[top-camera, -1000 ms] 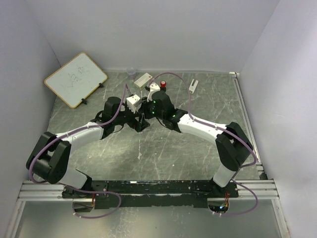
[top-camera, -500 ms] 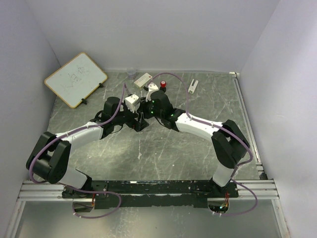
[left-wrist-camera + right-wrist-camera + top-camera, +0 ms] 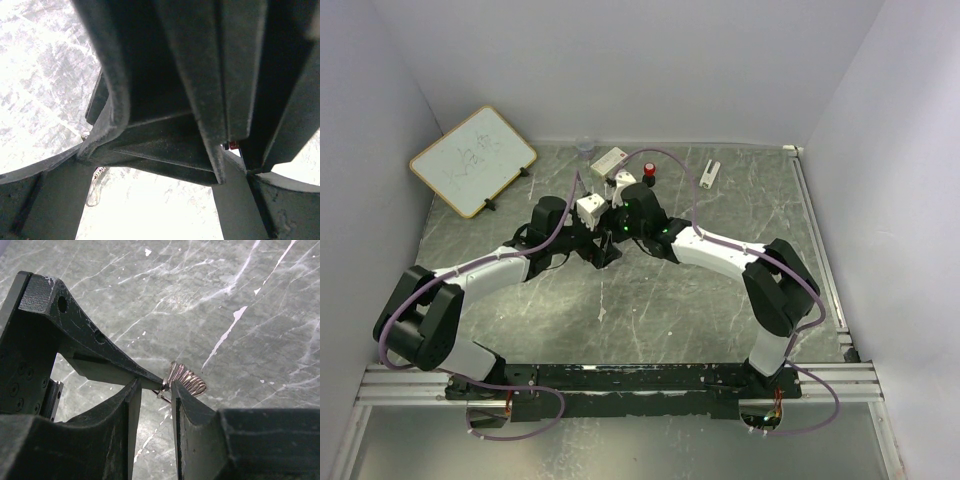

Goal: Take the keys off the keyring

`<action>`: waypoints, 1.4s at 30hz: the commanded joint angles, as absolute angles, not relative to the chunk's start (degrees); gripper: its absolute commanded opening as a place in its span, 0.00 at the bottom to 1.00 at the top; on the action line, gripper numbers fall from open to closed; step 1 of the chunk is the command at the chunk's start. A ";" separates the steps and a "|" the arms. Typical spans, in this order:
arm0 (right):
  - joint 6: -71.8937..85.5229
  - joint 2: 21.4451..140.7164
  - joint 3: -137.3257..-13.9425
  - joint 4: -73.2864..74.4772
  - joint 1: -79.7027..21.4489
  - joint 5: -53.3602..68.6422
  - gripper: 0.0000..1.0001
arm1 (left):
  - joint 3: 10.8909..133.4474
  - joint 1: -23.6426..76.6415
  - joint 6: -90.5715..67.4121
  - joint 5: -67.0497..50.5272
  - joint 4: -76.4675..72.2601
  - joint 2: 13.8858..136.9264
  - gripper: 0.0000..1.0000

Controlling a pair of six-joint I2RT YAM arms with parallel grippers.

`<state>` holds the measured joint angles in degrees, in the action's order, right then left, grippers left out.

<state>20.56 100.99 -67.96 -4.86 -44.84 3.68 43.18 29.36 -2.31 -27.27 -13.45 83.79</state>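
Note:
The keyring (image 3: 189, 380) is a small bundle of silvery wire loops, held just above the marble table (image 3: 240, 285). My right gripper (image 3: 156, 385) has its jaws a narrow gap apart, with the ring's small link and one left fingertip (image 3: 127, 364) just at their tips. In the left wrist view a wire loop of the keyring (image 3: 93, 189) hangs beside one finger. My left gripper (image 3: 155, 172) has its fingers wide apart, with bright floor between them. In the top view both grippers meet at the table's middle, the left (image 3: 600, 243) and the right (image 3: 611, 236). No keys with green or blue heads show.
A whiteboard (image 3: 472, 160) leans at the back left. A white box (image 3: 610, 158), a clear cup (image 3: 585, 146), the red-capped knob (image 3: 649, 171) and a small white piece (image 3: 710, 172) lie along the back. Walls close in on three sides.
My right arm has shifted left at the elbow, lowering its gripper slightly. The left arm has barely moved.

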 commanded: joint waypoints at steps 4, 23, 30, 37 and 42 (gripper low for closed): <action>21.20 100.74 -67.56 -2.65 -46.90 9.31 0.23 | 44.36 30.40 -2.90 -28.40 -21.88 80.51 0.98; 17.88 97.88 -66.14 2.34 -46.74 -0.41 0.00 | 44.94 30.38 -0.95 -26.77 -15.62 70.56 0.98; 19.03 98.69 -64.13 1.45 -45.37 -1.76 0.00 | 46.87 30.39 1.06 -22.47 -7.23 62.95 0.98; 19.57 99.75 -63.63 0.05 -44.38 -0.48 0.00 | 45.01 30.34 0.35 -13.30 -4.92 59.67 0.98; 18.92 97.94 -63.26 -0.08 -44.17 -3.70 0.00 | 43.38 30.34 -0.22 -7.86 -3.95 57.98 0.98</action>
